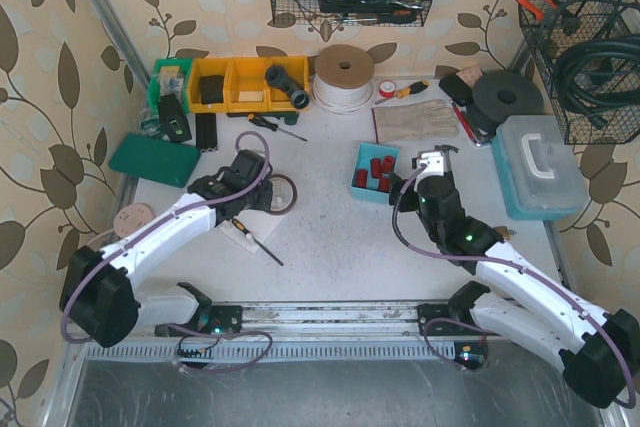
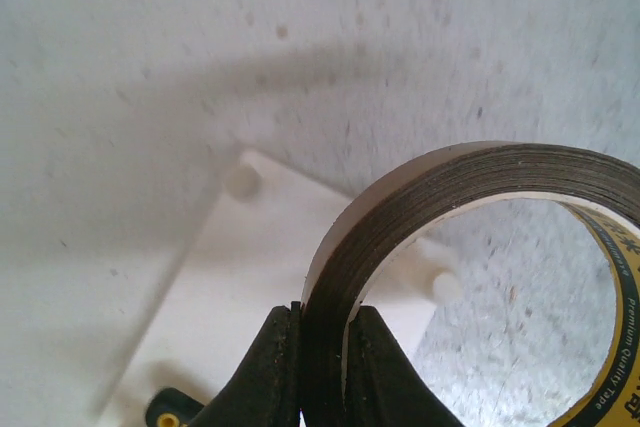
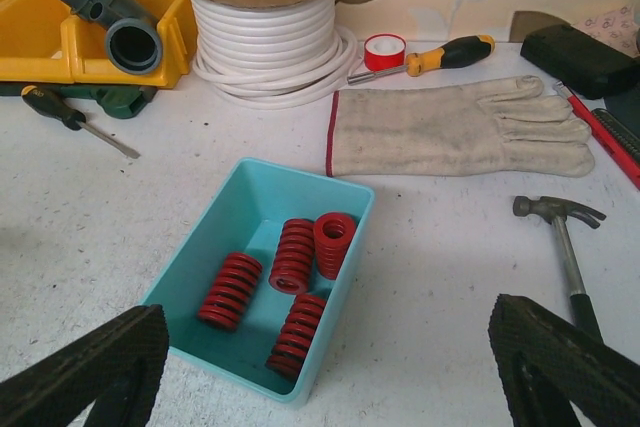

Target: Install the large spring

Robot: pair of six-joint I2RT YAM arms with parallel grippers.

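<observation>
A teal bin (image 3: 262, 205) holds four red springs (image 3: 231, 290), three lying lengthwise along it, one propped with its open end up; the right gripper (image 3: 325, 367) hangs wide-jawed before it; the left gripper (image 2: 322, 372) pinches a tape roll (image 2: 450, 182).

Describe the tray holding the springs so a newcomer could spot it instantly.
Find the big spool of white cable at the rear. In front of it, beside the pale work glove, sits a small turquoise tray, the only container holding red coil springs.
</observation>
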